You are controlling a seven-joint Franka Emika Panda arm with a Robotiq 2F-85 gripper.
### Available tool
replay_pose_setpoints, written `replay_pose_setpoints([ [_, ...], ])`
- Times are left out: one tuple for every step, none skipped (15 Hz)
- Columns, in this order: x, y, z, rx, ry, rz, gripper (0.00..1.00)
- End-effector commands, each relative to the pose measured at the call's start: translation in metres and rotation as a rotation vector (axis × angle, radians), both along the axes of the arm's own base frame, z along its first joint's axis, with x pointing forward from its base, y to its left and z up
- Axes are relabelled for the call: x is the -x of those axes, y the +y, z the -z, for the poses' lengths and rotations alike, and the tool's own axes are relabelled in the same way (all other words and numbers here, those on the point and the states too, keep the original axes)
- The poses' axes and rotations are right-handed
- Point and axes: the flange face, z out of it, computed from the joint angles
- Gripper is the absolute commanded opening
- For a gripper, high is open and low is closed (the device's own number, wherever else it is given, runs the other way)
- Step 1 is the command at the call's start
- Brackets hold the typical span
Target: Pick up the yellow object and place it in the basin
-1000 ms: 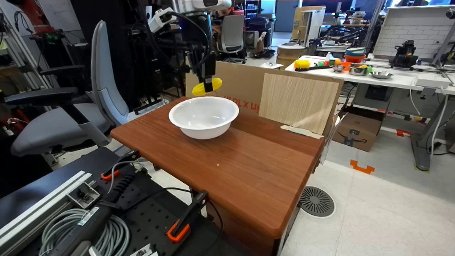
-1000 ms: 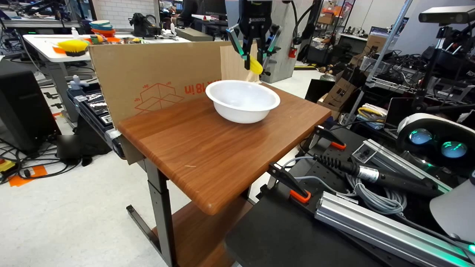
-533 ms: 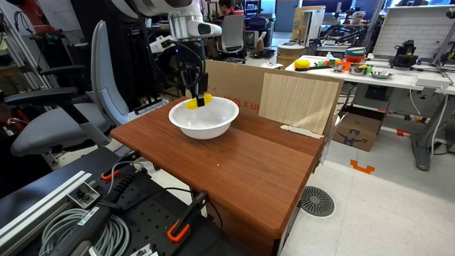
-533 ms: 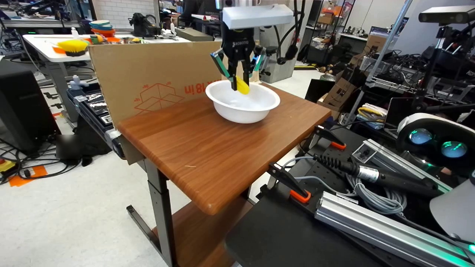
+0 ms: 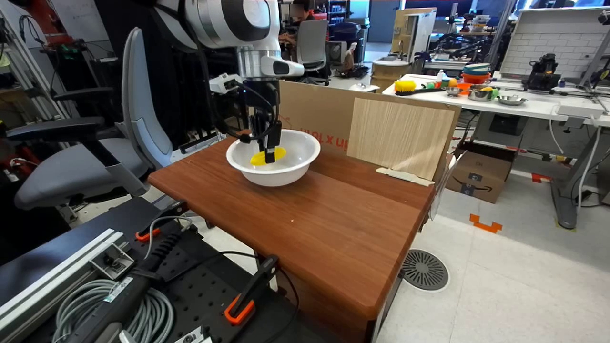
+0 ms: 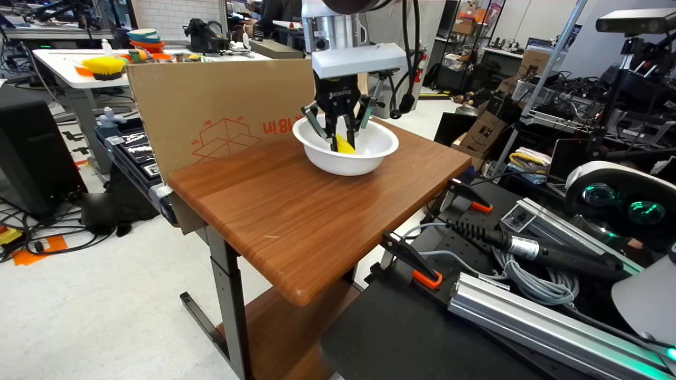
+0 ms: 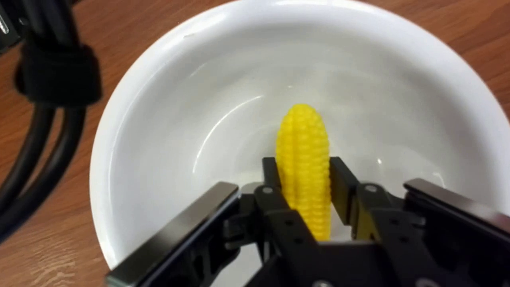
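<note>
Yellow and beaded all over, the corn cob (image 7: 302,147) is down inside the basin (image 5: 280,179), its visible end in the wrist view apart from the wall; whether its underside touches the bottom, I cannot tell. If let go above the bottom, it would likely drop and roll, being rounded, though the sloping sides ought to keep it in. Pressing lower could jam the gripper (image 7: 303,167) against the bottom, and spreading wide or leaving sideways could catch the wall and drag the basin, which looks light, along the counter (image 5: 329,228). As for the grip, the two fingers (image 7: 342,183) are parted just enough to take the corn cob, one against each flank, so it seems pinched near the middle. Letting go looks like the main step left. White and upright, the basin sits on the brown, wood-grained counter, and a cardboard panel (image 6: 211,100) stands beyond it in both exterior views.
</note>
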Motion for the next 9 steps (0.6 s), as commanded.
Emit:
replay_pose_setpoints([
  [-0.007, 0.000, -0.005, -0.021, 0.001, 0.022, 0.66],
  [-0.006, 0.002, -0.011, -0.026, -0.009, 0.024, 0.73],
  [-0.005, 0.004, -0.021, -0.031, -0.013, 0.016, 0.80],
  [-0.001, 0.007, -0.033, -0.030, -0.003, 0.004, 0.88],
  [0.005, 0.009, -0.045, -0.033, 0.019, -0.008, 0.95],
  [0.011, 0.011, -0.057, -0.032, 0.026, -0.026, 1.00],
  [0.018, 0.014, -0.070, -0.023, 0.043, -0.047, 1.00],
  [0.024, 0.016, -0.081, -0.017, 0.075, -0.071, 1.00],
  [0.030, 0.018, -0.092, -0.014, 0.092, -0.099, 1.00],
])
